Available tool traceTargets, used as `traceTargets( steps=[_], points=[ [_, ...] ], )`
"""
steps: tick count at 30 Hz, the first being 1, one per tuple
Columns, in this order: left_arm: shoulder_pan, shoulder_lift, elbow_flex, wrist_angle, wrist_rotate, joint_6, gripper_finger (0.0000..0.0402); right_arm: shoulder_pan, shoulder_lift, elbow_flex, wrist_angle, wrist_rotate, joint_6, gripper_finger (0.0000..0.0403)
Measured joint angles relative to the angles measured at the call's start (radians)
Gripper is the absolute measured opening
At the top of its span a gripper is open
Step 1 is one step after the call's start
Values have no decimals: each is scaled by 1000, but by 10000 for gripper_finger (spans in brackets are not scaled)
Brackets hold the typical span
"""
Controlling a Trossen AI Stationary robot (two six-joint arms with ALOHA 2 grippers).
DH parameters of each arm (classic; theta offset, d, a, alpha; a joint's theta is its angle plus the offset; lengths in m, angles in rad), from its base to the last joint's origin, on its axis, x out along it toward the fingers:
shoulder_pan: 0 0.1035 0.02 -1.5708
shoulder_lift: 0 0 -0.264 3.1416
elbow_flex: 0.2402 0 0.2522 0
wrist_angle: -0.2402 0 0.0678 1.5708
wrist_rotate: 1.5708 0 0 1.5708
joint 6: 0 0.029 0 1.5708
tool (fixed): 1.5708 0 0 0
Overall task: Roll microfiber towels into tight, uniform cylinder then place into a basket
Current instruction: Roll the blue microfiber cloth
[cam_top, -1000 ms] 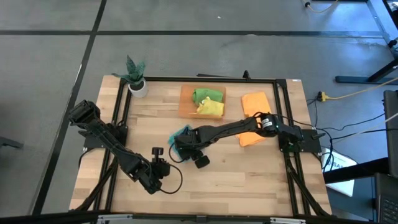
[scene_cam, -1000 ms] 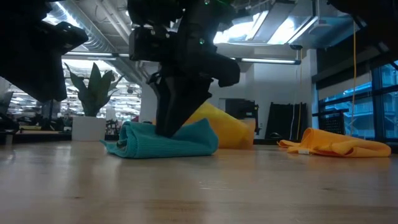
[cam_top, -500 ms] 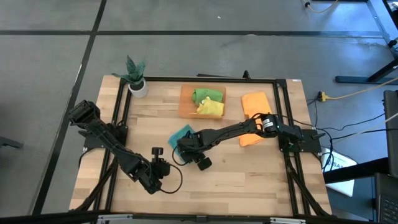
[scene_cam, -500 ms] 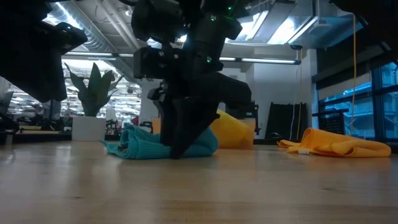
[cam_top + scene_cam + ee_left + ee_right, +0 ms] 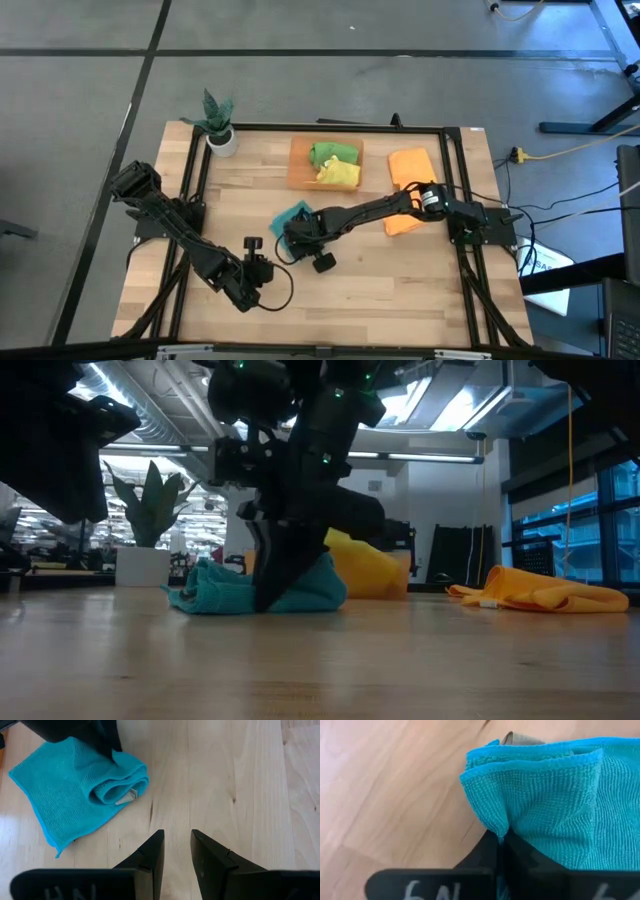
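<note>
The right claw (image 5: 296, 238) reaches to the middle of the worktop (image 5: 400, 290) and is clamped on a fold of the teal microfiber towel (image 5: 292, 216); in the right wrist view its two dark fingers (image 5: 492, 851) stand pressed together with the edge of the cloth pinched between them; the towel lies partly rolled, one end curled into a loose coil with a small grey label showing at its middle in the left wrist view, the remainder spread flat on the wood. The left claw (image 5: 254, 258) waits near the front edge of the worktop, left of centre, its fingers (image 5: 150, 855) a narrow gap apart and holding nothing; it points at bare wood beside the teal towel and is clear of it. The translucent orange basket (image 5: 297, 170) sits at the back edge of the worktop, holding a green towel (image 5: 332, 153) and a yellow towel (image 5: 340, 173) side by side; the orange towel lies to its right, near the back right corner, partly beneath the right arm; a small white pot with a green plant (image 5: 219, 125) stands at the back left corner.
</note>
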Motion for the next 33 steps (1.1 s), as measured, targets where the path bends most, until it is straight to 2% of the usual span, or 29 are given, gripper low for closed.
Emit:
traceTargets(
  steps=[3, 10, 19, 26, 33],
  points=[
    [0, 0, 0, 0, 0, 0, 86, -9, 1, 9, -25, -119, 11, 15],
    [0, 0, 0, 0, 0, 0, 86, -31, 13, 125, -298, -357, 31, 7],
    [0, 0, 0, 0, 0, 0, 86, -72, 8, 186, -403, -599, 31, 6],
    [0, 0, 0, 1, 0, 0, 86, -134, 35, 187, -388, -639, 30, 6],
    [3, 0, 0, 4, 0, 4, 86, -191, 90, 186, -433, -775, 23, 6]
  ],
)
